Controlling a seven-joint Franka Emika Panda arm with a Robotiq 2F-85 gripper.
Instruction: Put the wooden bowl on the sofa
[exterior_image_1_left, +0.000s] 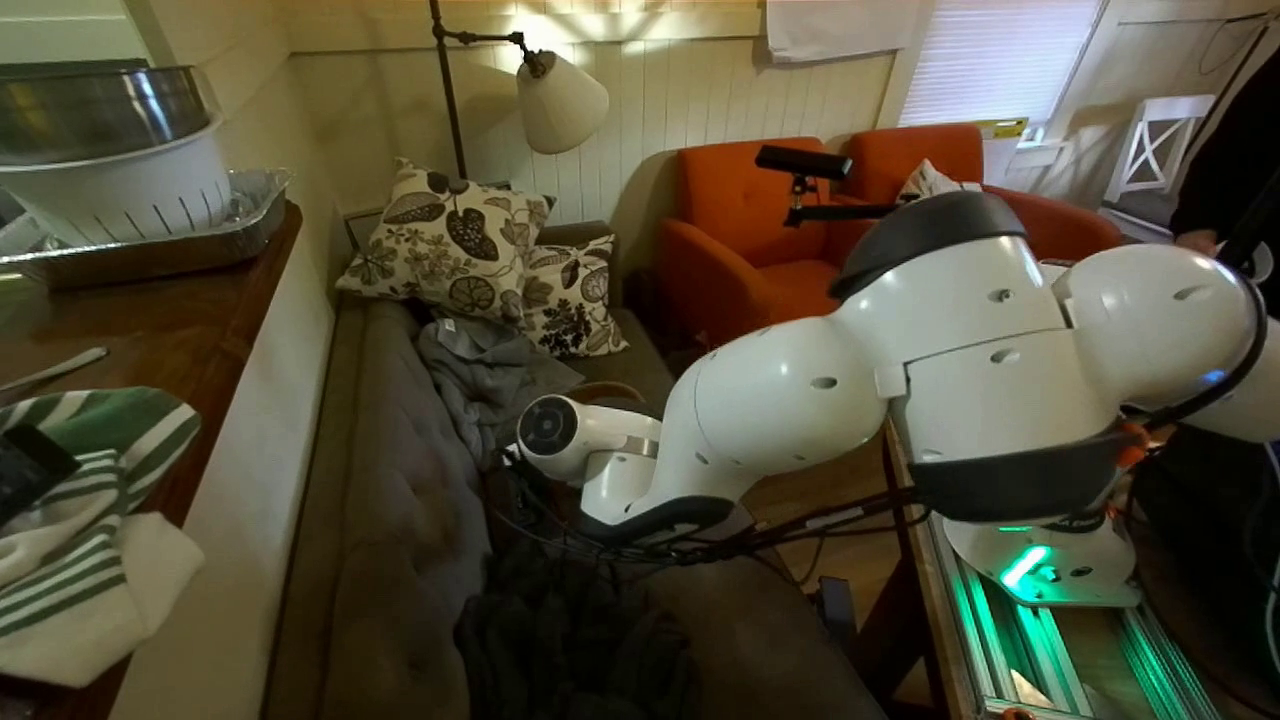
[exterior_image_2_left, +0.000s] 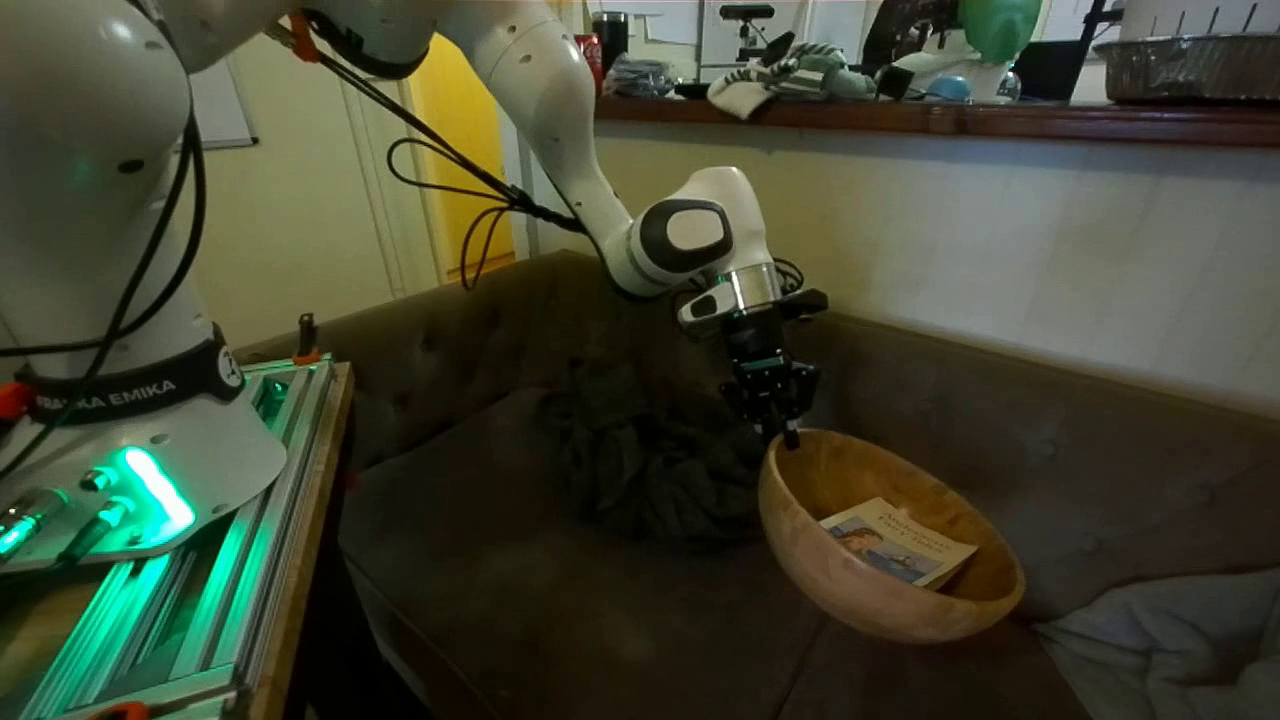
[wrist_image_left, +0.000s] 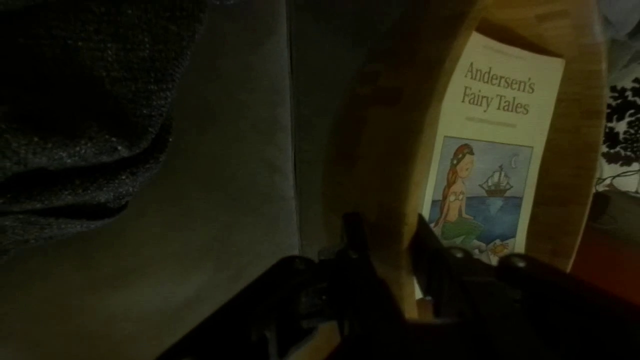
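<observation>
The wooden bowl hangs tilted over the seat of the dark grey-brown sofa, one rim side high. I cannot tell if its underside touches the seat. A book lies inside it. My gripper is at the raised rim, one finger inside and one outside, and looks shut on the wall. In the wrist view, the gripper has the wall of the bowl between its fingers. In an exterior view, only a rim arc of the bowl shows behind the arm. The sofa's backrest shows there too.
A dark crumpled blanket lies on the seat beside the bowl. A grey cloth and floral cushions are at the sofa's end. A wall with a wooden counter runs behind the backrest. Orange armchairs stand beyond.
</observation>
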